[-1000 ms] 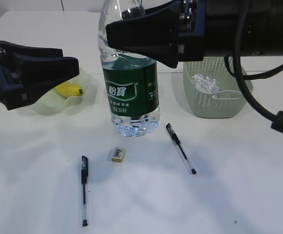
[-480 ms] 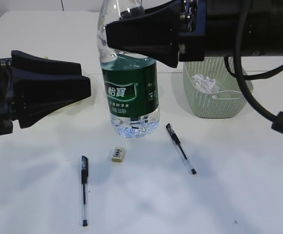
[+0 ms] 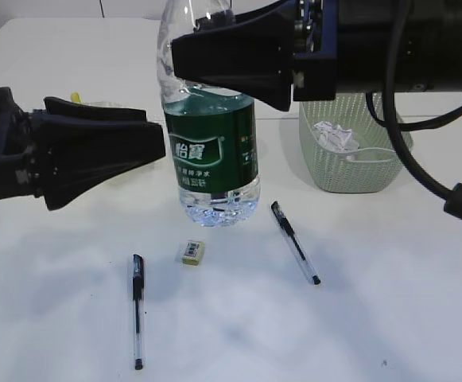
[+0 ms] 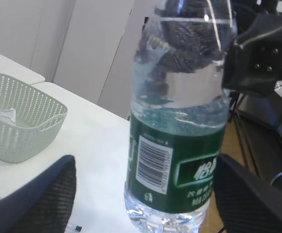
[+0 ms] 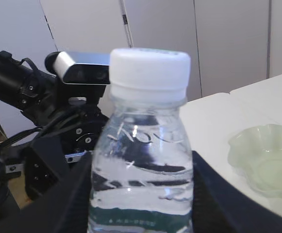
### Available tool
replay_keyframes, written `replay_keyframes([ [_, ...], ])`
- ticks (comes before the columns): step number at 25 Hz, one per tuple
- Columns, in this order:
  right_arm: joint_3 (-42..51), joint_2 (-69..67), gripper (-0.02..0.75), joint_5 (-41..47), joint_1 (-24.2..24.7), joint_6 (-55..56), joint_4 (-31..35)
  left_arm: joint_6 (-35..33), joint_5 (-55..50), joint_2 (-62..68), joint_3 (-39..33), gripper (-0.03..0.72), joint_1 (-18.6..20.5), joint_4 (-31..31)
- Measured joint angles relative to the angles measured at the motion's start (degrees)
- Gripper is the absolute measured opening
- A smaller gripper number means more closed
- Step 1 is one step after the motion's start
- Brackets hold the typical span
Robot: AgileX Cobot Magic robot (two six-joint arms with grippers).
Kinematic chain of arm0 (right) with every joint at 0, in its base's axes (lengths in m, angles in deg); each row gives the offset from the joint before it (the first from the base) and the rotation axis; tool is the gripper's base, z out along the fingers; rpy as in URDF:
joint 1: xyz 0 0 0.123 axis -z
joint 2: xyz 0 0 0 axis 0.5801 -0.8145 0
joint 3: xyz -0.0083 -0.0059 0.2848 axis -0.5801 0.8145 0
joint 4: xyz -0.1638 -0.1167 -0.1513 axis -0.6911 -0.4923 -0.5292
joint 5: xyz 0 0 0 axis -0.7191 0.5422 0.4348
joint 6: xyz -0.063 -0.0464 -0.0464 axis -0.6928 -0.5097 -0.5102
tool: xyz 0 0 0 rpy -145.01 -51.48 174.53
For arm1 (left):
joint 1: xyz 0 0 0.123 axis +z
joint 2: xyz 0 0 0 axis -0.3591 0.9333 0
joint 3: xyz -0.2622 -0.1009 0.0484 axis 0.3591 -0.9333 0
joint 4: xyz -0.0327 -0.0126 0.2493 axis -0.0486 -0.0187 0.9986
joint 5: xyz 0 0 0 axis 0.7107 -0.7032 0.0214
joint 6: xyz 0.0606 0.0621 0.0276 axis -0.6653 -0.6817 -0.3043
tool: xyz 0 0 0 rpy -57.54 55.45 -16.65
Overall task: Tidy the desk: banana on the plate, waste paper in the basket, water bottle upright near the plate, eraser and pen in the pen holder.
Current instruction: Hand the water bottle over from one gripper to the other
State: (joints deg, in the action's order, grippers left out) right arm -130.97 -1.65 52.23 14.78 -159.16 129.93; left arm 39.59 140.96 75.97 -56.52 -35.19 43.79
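White desk: water bottle (image 3: pixel 213 151) upright, right gripper (image 3: pixel 215 60) clamped on its neck.
Left gripper (image 4: pixel 141 194), spread and empty, flanks label from 9 o'clock; a nudge risks tilting it.

Matte black arms, wedge-shaped fingers.
The right gripper (image 3: pixel 238 60) carries small screws and thick black cables; the left gripper's fingers (image 4: pixel 43 201) look smooth.

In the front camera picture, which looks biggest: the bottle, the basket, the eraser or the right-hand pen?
1. Bottle, though it is nearer the camera than the basket.
2. Basket.
3. Right-hand pen.
4. Eraser.
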Motion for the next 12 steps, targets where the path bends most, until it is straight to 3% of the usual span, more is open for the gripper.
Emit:
replay_keyframes([
  [6,0.0,0.0,0.38,1.0,0.0,0.0,0.0,0.8,0.3,0.5,0.0,0.638,-1.0,-1.0],
  [12,0.0,0.0,0.38,1.6,0.0,0.0,0.0,0.9,0.6,0.5,0.0,0.651,-5.4,-1.3],
])
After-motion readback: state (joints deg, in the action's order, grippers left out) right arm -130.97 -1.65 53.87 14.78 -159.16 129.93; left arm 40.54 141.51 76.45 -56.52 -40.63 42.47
